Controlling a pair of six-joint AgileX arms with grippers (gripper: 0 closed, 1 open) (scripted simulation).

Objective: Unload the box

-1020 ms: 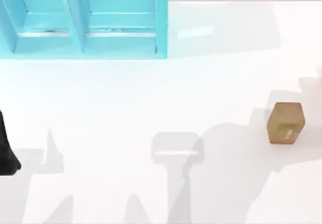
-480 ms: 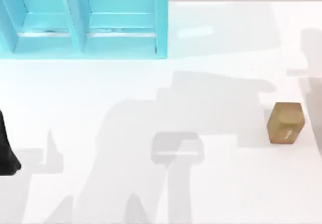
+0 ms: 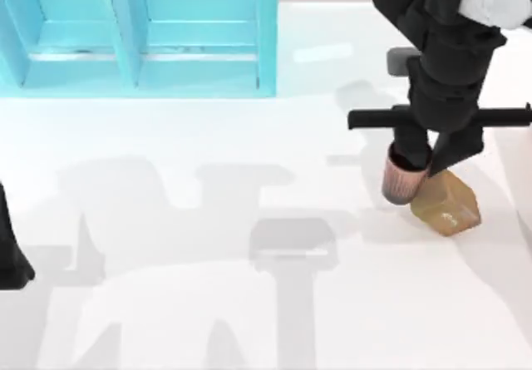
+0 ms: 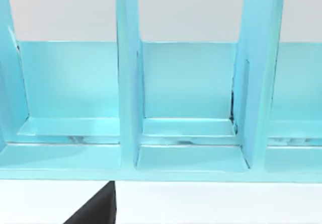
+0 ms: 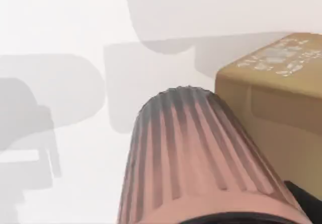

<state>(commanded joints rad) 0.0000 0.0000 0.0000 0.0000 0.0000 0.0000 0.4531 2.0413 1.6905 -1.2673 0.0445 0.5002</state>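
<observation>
The one ribbed pink cup [image 3: 402, 178] hangs at the top view's right, pinched by the right gripper [image 3: 424, 164], touching the single brown box [image 3: 446, 203]. Set it down gently, clear of the box. One turquoise shelf [image 3: 137, 33] fills the upper left; the left arm [image 3: 10, 254] idles at the left edge.

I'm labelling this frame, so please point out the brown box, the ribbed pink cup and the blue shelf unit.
brown box [image 3: 449, 206], top view, on its upper face.
ribbed pink cup [image 3: 401, 177], top view, on its ribbed side wall.
blue shelf unit [image 3: 267, 33], top view, on its right side panel.
</observation>
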